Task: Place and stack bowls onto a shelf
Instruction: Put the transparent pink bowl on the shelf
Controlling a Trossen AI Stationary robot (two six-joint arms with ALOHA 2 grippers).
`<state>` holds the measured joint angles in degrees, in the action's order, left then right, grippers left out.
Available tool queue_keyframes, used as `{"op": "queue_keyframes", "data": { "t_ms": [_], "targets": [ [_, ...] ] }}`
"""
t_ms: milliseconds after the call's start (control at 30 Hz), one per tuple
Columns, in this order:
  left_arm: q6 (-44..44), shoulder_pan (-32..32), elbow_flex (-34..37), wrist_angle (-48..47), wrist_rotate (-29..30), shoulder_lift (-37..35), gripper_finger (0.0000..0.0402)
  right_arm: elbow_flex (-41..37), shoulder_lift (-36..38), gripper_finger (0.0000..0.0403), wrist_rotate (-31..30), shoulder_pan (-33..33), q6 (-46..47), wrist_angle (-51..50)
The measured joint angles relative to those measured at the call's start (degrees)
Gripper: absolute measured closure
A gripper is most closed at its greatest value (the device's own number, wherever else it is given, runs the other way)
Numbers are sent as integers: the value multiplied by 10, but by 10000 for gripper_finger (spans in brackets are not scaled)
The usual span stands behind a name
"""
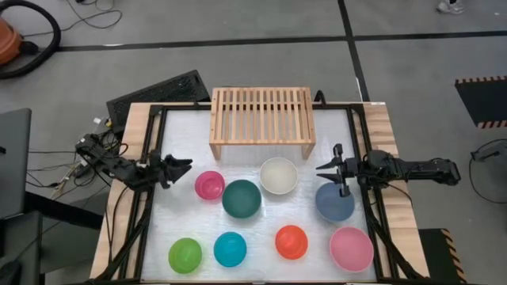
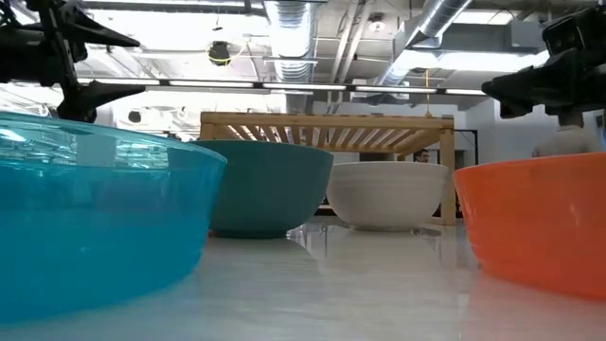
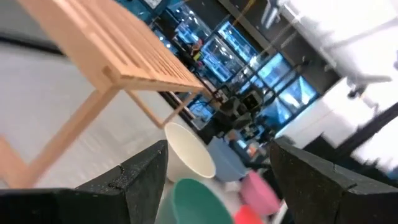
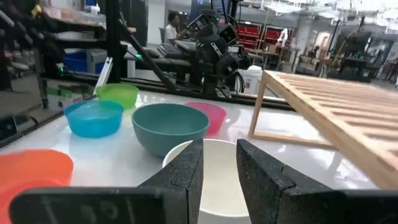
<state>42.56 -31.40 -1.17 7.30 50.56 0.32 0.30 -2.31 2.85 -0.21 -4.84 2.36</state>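
Shelf (image 1: 261, 115) top bare; eight bowls (image 1: 242, 198) spread across table (image 1: 178, 134).

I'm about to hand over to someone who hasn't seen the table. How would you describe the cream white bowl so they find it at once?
Start at the wooden shelf at the table's far edge. Directly in front of its right half sits the cream white bowl, between the dark teal bowl and the slate blue bowl. It is the only pale, uncoloured bowl, and the one closest to the shelf.

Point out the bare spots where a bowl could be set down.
The slatted light-wood shelf top is bare. Free table strips flank its legs, and another lies left of the small magenta plastic bowl. It is crowded between the large dark teal bowl and large cream white bowl.
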Motion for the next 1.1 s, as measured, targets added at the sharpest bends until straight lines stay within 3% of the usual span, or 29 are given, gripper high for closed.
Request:
{"op": "queue_keyframes", "data": {
  "t_ms": [133, 300, 567, 767, 967, 1100],
  "targets": [
    [58, 0, 0, 2, 43, 0, 136, 0, 0, 280, 1, 0, 145, 4],
    [40, 0, -1, -3, 66, 0, 136, 0, 0, 280, 1, 2, 301, 4],
    [61, 0, -1, 7, 94, 0, 136, 0, 0, 280, 1, 0, 380, 5],
    [110, 0, -1, 83, 89, 0, 136, 4, 0, 280, -17, -8, 480, 48],
    [-4, 0, -10, 249, 28, 1, 136, 65, 1, 280, -53, -22, 428, 187],
    [-97, 0, -69, 267, 26, 21, 136, 157, -17, 280, -78, -31, 370, 117]
  ]
}}
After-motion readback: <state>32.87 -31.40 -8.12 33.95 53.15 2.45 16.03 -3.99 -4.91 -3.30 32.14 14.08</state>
